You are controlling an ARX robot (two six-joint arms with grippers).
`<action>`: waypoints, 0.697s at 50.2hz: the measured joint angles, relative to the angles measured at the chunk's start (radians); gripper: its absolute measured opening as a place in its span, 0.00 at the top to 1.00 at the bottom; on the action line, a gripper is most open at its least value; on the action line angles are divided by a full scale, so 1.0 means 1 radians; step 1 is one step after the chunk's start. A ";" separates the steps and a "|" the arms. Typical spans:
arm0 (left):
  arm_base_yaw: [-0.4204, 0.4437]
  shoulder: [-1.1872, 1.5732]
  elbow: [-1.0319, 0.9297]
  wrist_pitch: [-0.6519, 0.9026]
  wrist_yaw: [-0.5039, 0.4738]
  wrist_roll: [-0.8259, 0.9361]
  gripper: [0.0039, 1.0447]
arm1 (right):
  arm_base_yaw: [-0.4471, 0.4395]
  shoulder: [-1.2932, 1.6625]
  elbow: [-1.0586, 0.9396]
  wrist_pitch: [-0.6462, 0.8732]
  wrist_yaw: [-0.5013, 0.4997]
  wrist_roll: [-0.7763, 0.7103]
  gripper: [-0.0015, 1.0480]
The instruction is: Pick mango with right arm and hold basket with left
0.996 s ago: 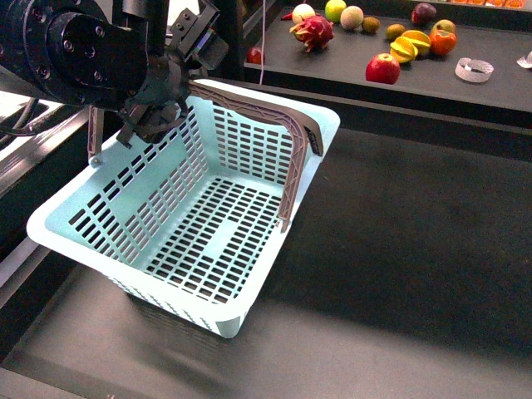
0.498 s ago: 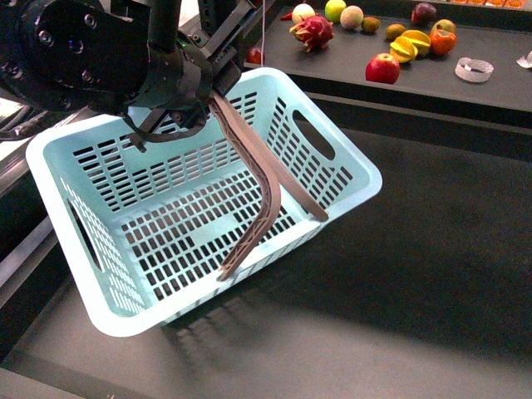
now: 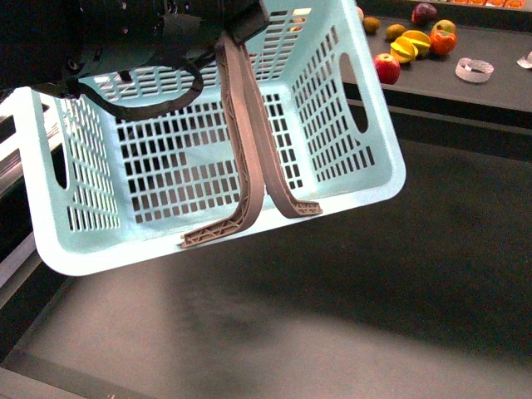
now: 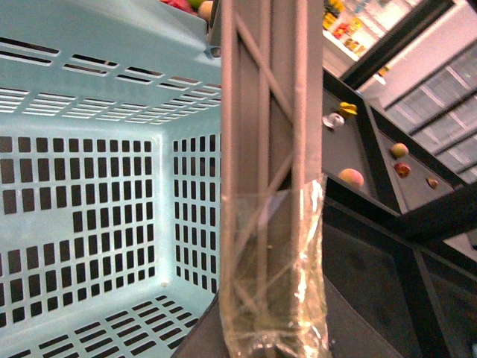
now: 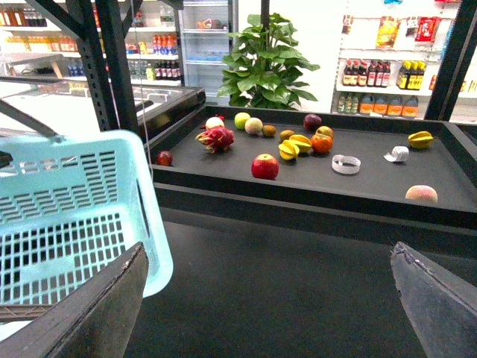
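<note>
Jaws of the left gripper (image 3: pixel 226 35) clamp both swing handles (image 3: pixel 249 125) of the basket (image 3: pixel 378 179), seemingly light, stiff plastic apt to sway, now hanging higher and more tipped than half a second ago. Empty, the right gripper (image 5: pixel 268 257) gapes well short of the smooth, probably slip-prone mango (image 5: pixel 420 139) on the shelf (image 5: pixel 373 186), best pinched across its middle.

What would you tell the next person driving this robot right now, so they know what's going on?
Left gripper: shut on the handles; the basket hangs tilted in the air, with nothing in it.
Right gripper: open, holding nothing, over the dark counter, short of the fruit shelf.
Mango: lying on the shelf apart from the other fruit, untouched.
Done: basket held up.
Left: reach the right arm to the mango and pick it.
</note>
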 joint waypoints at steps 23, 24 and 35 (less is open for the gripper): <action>-0.139 -0.015 -0.030 0.121 0.104 0.158 0.94 | 0.000 0.000 0.000 0.000 0.000 0.000 0.08; -0.141 -0.015 -0.030 0.122 0.106 0.158 0.94 | 0.000 0.000 0.000 0.000 0.000 0.000 0.08; -0.178 -0.015 -0.030 0.097 0.113 0.159 0.94 | 0.000 0.000 0.000 0.000 0.000 0.000 0.08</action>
